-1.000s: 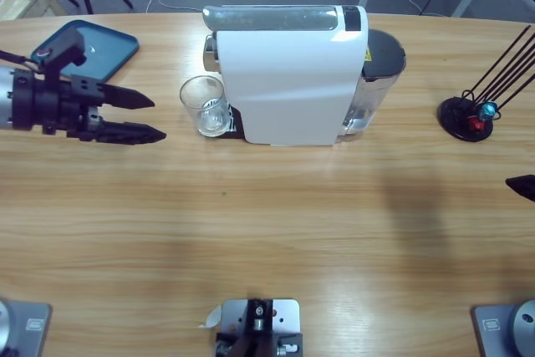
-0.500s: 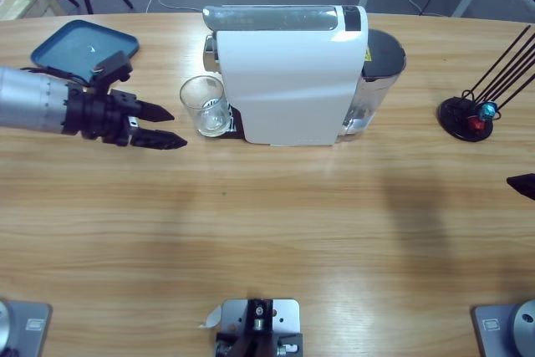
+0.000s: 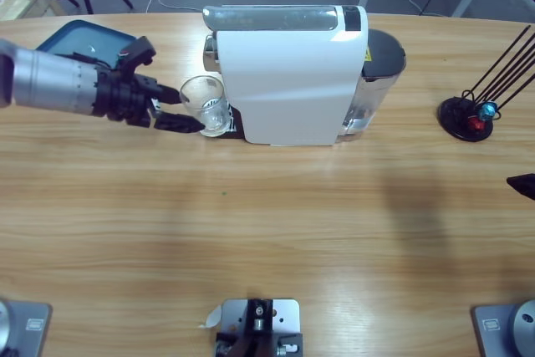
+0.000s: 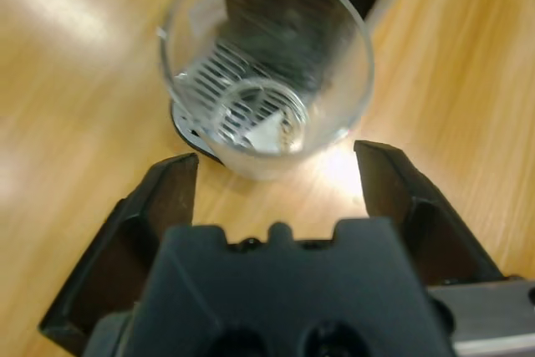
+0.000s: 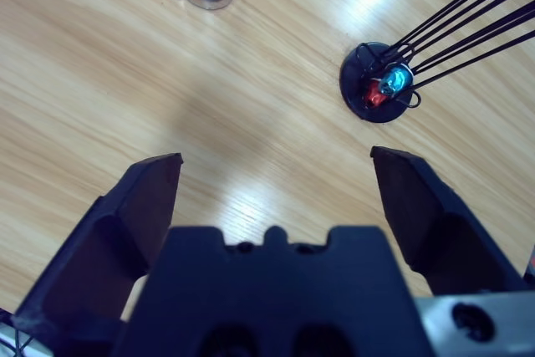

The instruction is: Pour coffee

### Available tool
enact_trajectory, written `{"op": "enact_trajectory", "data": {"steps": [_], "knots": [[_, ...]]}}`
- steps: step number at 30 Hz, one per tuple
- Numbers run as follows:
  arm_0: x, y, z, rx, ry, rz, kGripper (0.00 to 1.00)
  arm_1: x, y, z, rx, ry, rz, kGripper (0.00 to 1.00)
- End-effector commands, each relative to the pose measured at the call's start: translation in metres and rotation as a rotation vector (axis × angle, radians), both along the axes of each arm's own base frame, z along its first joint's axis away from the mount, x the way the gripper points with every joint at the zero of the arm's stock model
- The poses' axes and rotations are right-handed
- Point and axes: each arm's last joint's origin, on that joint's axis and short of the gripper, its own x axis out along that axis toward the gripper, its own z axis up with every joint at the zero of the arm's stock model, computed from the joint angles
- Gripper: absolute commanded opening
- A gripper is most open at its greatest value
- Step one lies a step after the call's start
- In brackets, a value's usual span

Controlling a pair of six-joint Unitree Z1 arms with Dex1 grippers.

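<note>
Clear cylindrical drinking glass (image 3: 203, 104) stands against the white coffee machine (image 3: 292, 73), bare wood beside it. Left gripper (image 3: 185, 113), level, 2 jaws parted, is just short of the glass without contact.

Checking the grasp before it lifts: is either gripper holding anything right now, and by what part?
Nothing is held. The left gripper is open just short of the glass; the right gripper is open over bare table.

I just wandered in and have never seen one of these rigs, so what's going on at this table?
The left gripper is open and reaching for a clear glass that stands on the drip tray of a white coffee machine. Its jaws sit just short of the glass, not closed on it. The right gripper hangs open over bare table near a black wire holder, handling nothing. I can't make out any coffee in the glass.
</note>
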Motion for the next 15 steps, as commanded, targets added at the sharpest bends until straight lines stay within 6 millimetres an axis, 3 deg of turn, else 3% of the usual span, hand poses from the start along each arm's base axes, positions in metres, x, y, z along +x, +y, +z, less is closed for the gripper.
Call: {"op": "enact_trajectory", "data": {"steps": [1,15], "knots": [[0.016,-0.011,-0.018,0.017,0.027,0.017,1.000,-0.003,-0.005,-0.005,-0.003,-0.009,-0.016,0.973],[0.027,-0.025,-0.025,0.002,0.042,-0.015,0.985,-0.003,-0.005,-0.005,-0.001,-0.010,-0.016,0.973]]}}
